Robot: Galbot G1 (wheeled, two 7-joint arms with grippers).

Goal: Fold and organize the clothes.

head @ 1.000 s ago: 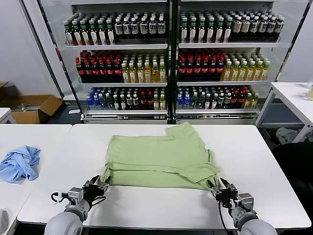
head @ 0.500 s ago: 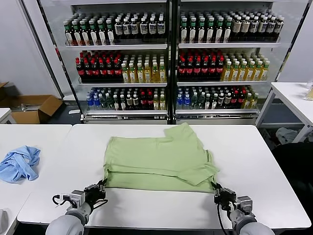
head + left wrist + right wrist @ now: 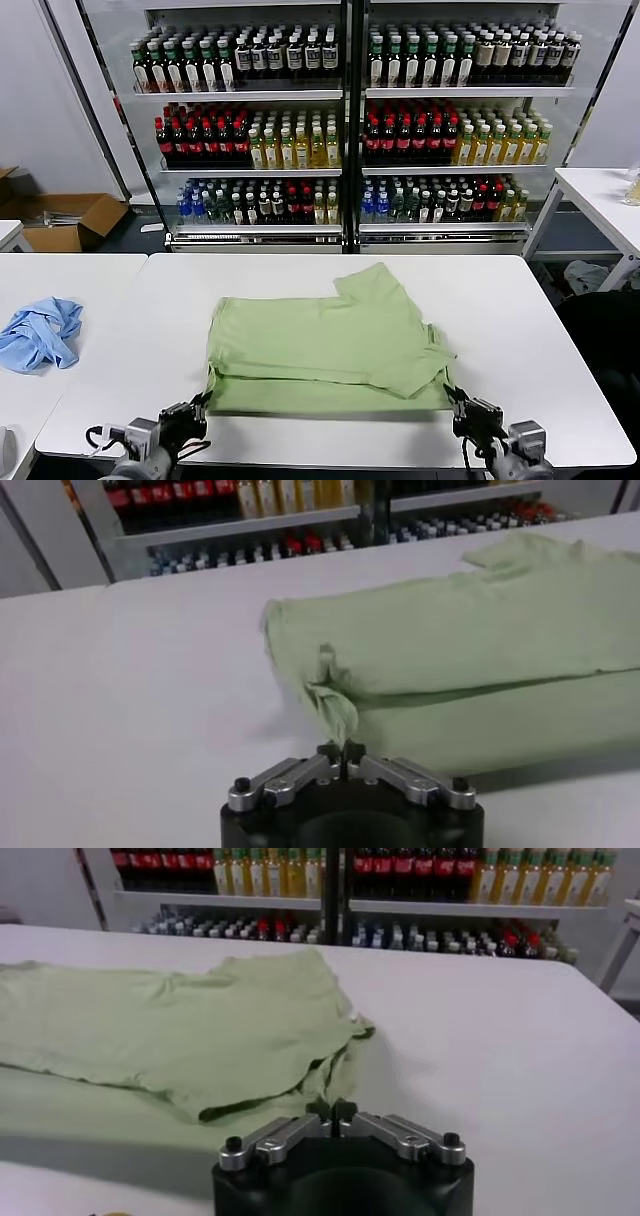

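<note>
Green polo shirt (image 3: 325, 345) — long axis crosswise on the white table (image 3: 540, 330); left gripper (image 3: 341, 752) and right gripper (image 3: 331, 1112) each pinch one near-edge corner — shirt lies directly ahead.

We see a glass-door drinks fridge (image 3: 345, 125) full of bottles, white table (image 3: 560, 350) in front of it, second white table (image 3: 600, 200) to its right, cardboard box (image 3: 70, 222) on dark floor left of it.
</note>
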